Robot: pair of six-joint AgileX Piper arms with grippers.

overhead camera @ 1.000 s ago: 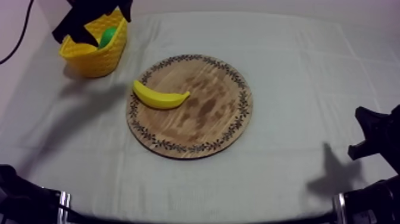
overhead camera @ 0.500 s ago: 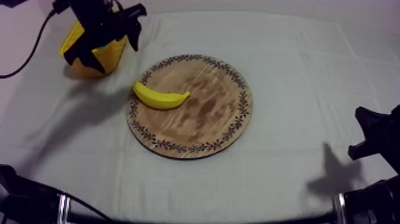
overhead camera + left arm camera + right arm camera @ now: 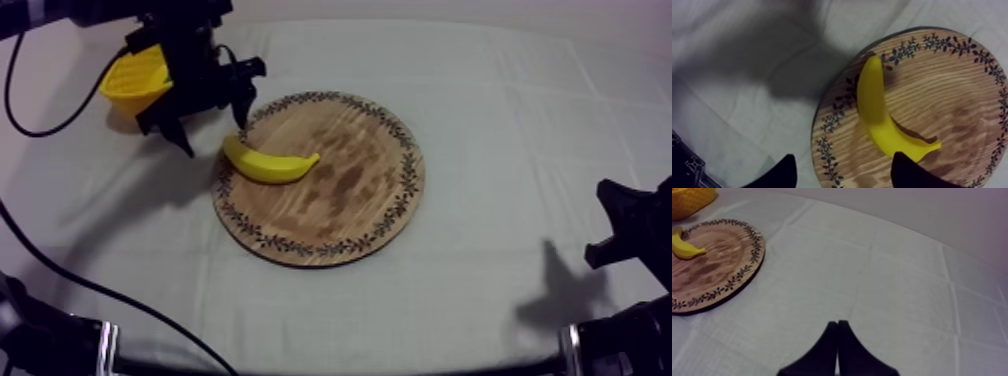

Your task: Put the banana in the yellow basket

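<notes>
At the near right edge of the table (image 3: 520, 110), your right gripper (image 3: 837, 325) rests pinched together on nothing. Beyond it, the banana (image 3: 268, 163) lies unlifted on the board (image 3: 345, 205), near its left rim. Your left gripper (image 3: 841, 172) hangs over it, fingers wide. The basket (image 3: 135, 85) waits at the far left corner.

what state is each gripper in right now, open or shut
Left gripper: open, holding nothing, close to the banana.
Right gripper: shut on nothing.

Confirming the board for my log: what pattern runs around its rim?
Dark leafy sprigs ring the rim of the wooden board; the left wrist view shows it best.
</notes>
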